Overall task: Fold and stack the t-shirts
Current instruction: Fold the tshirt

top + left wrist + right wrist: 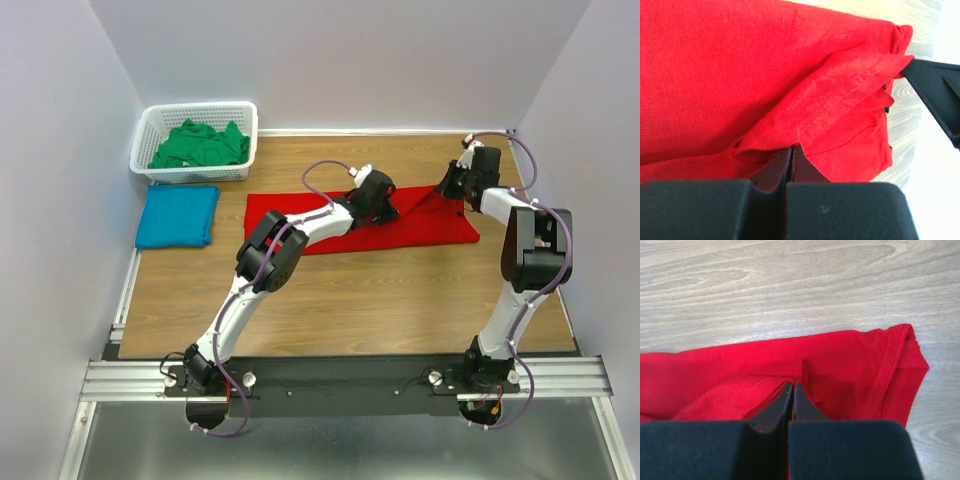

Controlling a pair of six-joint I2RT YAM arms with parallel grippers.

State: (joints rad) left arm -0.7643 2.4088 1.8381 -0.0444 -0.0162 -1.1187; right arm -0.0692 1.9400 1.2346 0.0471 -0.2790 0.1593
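Wood tabletop: bright red cloth t-shirt laid out; L end effector pinching its mid fold, R end effector pinching its right edge; folded teal cloth t-shirt to its left.

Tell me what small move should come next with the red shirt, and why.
Probably raise both together and draw the pinched edge over the flat part. The left gripper and right gripper are each shut on a fold of the red shirt, which otherwise lies spread on the table.

Fingers pinching red t-shirt, wood table
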